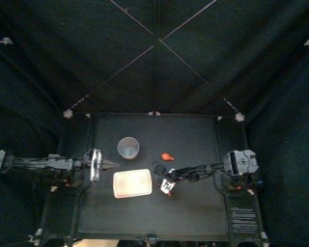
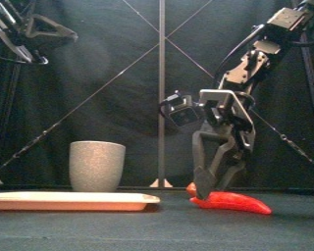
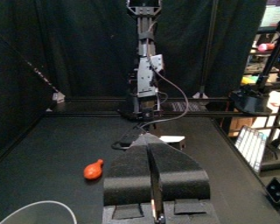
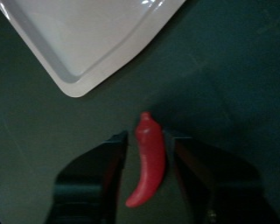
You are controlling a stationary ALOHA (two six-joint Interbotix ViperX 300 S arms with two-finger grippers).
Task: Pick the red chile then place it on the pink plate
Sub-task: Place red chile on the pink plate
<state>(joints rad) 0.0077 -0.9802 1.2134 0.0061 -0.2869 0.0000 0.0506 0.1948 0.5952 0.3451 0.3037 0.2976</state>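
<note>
The red chile (image 4: 146, 162) lies flat on the black table, just off a corner of the pink plate (image 4: 95, 35). My right gripper (image 4: 147, 140) is down over it, open, with one jaw close on each side. In the front view the jaws stand at the stem end of the chile (image 2: 234, 202), which rests on the table to the right of the plate (image 2: 68, 201). From above, the right gripper (image 1: 166, 181) hides the chile beside the plate (image 1: 131, 183). My left gripper (image 1: 96, 169) rests shut at the table's left, holding nothing.
A tall grey speckled cup (image 1: 128, 147) stands behind the plate and shows in the front view (image 2: 97, 165). A second small red-orange toy (image 1: 168, 156) lies behind the right gripper, also seen from the left wrist (image 3: 94, 169).
</note>
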